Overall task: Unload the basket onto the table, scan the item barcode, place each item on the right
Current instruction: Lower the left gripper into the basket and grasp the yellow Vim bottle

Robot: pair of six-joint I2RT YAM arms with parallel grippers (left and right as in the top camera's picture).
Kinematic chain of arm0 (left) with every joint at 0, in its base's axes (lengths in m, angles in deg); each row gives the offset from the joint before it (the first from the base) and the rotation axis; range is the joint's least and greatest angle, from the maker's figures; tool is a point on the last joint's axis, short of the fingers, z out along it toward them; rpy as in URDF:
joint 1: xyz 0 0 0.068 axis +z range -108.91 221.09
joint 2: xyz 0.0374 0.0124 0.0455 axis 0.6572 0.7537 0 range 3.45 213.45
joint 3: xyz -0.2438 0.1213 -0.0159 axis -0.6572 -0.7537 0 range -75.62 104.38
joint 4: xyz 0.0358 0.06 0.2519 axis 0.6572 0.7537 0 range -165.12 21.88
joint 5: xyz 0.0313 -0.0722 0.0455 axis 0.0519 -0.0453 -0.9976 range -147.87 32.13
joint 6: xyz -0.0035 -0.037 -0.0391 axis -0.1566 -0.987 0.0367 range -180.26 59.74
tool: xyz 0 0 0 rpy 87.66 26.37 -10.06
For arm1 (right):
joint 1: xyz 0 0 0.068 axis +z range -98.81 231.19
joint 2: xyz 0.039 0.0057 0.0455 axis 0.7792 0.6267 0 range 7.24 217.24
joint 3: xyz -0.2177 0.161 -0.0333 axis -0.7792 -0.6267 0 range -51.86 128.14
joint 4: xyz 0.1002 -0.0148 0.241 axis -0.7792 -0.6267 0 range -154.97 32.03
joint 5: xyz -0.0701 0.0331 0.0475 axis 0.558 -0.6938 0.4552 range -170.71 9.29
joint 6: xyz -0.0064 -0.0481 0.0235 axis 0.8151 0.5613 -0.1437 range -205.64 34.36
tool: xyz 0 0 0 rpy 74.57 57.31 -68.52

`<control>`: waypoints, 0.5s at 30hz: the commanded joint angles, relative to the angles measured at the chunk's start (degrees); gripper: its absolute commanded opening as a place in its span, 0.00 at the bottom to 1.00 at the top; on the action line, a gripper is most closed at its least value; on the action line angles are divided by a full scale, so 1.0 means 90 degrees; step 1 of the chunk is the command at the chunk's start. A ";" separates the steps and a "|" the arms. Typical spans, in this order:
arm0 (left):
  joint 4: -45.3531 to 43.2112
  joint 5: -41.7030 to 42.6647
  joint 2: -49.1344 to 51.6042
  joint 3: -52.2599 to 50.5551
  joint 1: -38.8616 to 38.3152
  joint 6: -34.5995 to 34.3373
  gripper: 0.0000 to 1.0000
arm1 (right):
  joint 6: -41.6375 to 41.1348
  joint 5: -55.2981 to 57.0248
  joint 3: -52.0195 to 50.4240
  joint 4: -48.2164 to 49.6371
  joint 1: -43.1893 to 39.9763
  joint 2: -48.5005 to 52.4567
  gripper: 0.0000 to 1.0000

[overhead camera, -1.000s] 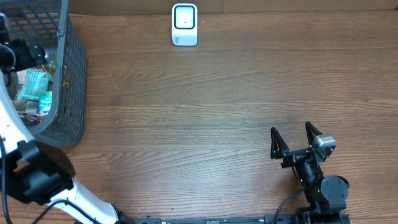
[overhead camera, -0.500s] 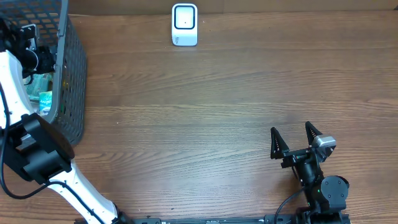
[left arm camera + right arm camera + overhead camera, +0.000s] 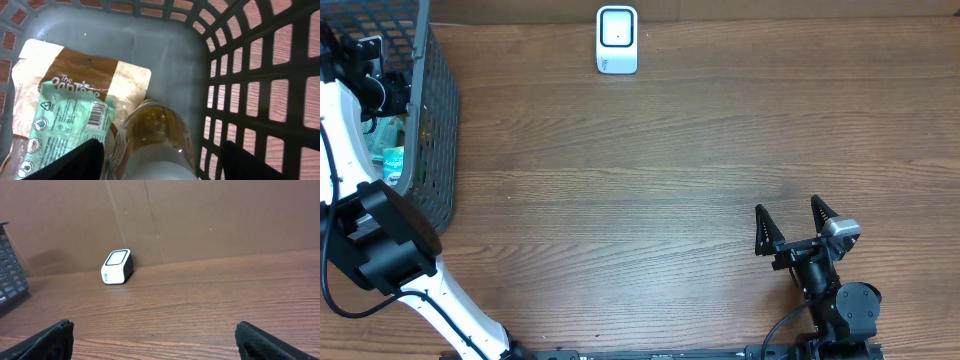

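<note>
- Right gripper (image 3: 787, 206): sits near the table's (image 3: 650, 180) near-right corner. Its claw is released, fingers spread wide with nothing between them. It faces the far edge.
- Left arm (image 3: 380, 250): rises from the near-left corner and runs along the left edge, then bends down into the basket (image 3: 438, 130).
- Basket: grey mesh, standing on the left edge toward the far-left corner. You have the left gripper (image 3: 162, 145) inside it, pointing at the floor.
- Left claw: released, not clenched. Its fingers (image 3: 80, 162) straddle the bottle (image 3: 157, 135), and a gap shows on the right-hand side.
- Bottle: this is your item. It has amber contents and lies on the basket floor close to the right-hand wall. You cannot make out a barcode from this angle.
- Mint-green packet (image 3: 65, 125): lies just beside the bottle, touching its left flank, and the left finger hangs over its corner.
- Brown-and-cream pouch (image 3: 95, 75): flat under the packet, reaching toward the far wall of the basket.
- In the way: the basket's mesh wall stands between the bottle and the scanner (image 3: 617, 40).
- Scanner: white, upright at the far edge, left of its middle and well apart from the basket.
- Cardboard backing (image 3: 210, 220): behind the far edge.
</note>
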 commanded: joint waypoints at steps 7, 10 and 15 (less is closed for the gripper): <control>-0.0073 -0.0257 0.0056 -0.0056 -0.0017 0.0090 0.44 | 0.0000 0.0056 -0.0068 0.0032 0.0029 -0.0068 1.00; -0.0073 -0.0260 0.0012 -0.0051 -0.0017 0.0090 0.38 | 0.0000 0.0056 -0.0068 0.0032 0.0029 -0.0068 1.00; -0.0070 -0.0265 -0.0165 0.0070 -0.0017 -0.0100 0.33 | 0.0002 0.0056 -0.0068 0.0032 0.0029 -0.0068 1.00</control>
